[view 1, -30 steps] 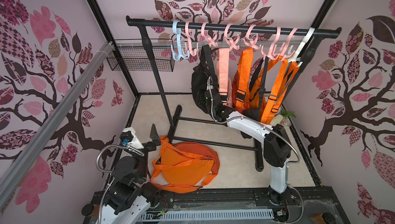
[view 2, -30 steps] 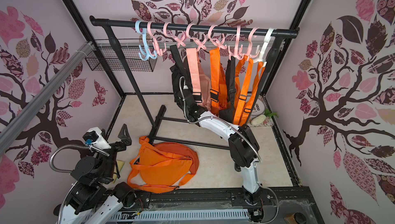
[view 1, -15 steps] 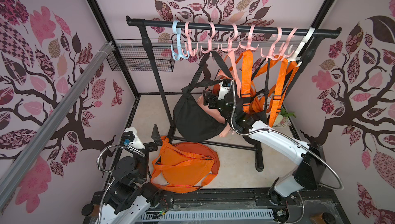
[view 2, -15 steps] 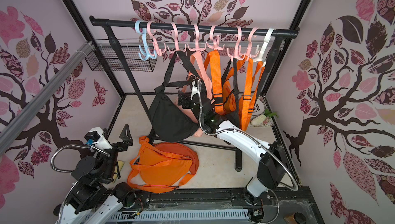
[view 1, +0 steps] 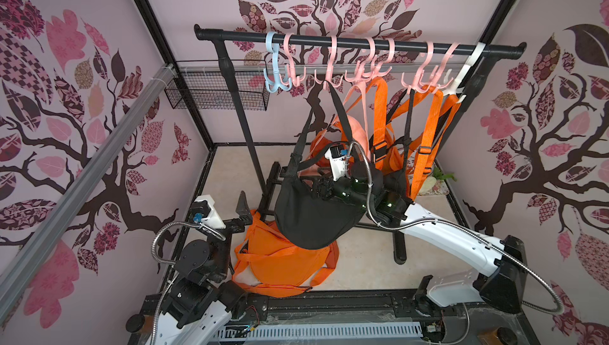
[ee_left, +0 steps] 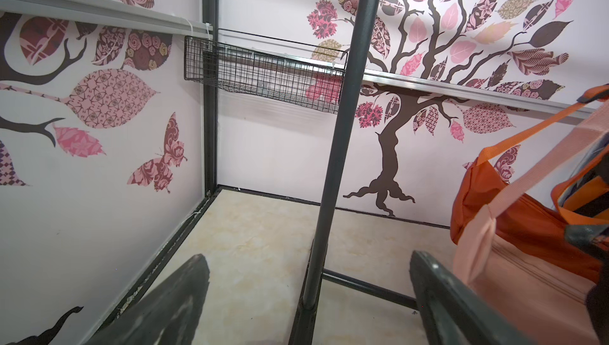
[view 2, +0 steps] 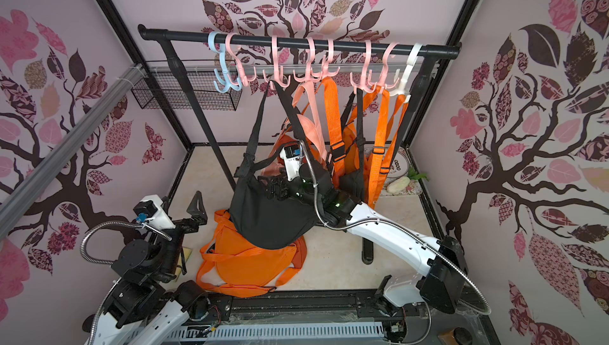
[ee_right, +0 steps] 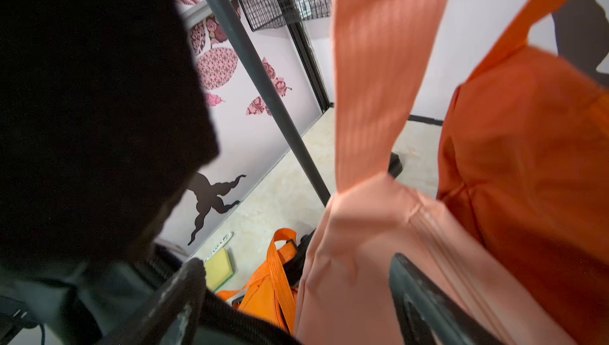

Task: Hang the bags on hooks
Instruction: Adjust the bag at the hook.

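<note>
Black bag (view 1: 313, 218) (view 2: 267, 215): soft, rounded pouch with a long black strap (view 1: 339, 109). The strap is looped over a pink hook (view 1: 331, 73) on the rail (view 1: 412, 45), and the body hangs clear above the orange bag (view 1: 283, 261) on the floor. Right fingers (ee_right: 184, 287): spread wide at the bag's upper edge, its dark cloth beside one finger, a peach bag (ee_right: 379, 244) across the gap. Left fingers (ee_left: 178, 297): spread wide, high, well apart from the bag.

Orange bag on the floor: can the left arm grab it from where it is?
No, it must first come down and turn toward the bag. The orange bag lies on the floor, well below the left tool, which is open and empty, with nothing between them. The hanging black bag only overhangs its far part.
</note>
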Available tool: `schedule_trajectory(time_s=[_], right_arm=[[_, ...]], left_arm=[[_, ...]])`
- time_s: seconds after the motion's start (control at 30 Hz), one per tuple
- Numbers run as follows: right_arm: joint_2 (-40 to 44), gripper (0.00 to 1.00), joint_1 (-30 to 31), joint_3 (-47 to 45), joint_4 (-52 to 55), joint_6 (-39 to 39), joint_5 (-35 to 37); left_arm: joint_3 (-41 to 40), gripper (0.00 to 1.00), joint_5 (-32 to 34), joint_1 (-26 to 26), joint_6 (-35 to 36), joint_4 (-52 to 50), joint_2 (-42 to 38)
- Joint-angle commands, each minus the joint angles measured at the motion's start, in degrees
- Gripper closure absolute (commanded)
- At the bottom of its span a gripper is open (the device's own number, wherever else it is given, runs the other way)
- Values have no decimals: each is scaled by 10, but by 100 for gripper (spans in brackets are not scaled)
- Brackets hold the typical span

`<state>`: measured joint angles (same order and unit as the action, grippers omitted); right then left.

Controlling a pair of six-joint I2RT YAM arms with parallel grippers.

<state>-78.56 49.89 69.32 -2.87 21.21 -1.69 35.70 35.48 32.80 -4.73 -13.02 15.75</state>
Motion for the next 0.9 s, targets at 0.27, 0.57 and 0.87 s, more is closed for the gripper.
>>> schedule_trajectory(time_s=[0.27,0.57,0.87], right_arm=[[58,10,2,60,184,15,30],[119,7,17,5,135,-73,-288],[141,7,27,-79,134,-120,-409]], left_arm=[[-13,2,-14,6,-4,6,10],[-13,2,-14,9,-2,9,6],[-13,2,-18,10,-2,7,5]])
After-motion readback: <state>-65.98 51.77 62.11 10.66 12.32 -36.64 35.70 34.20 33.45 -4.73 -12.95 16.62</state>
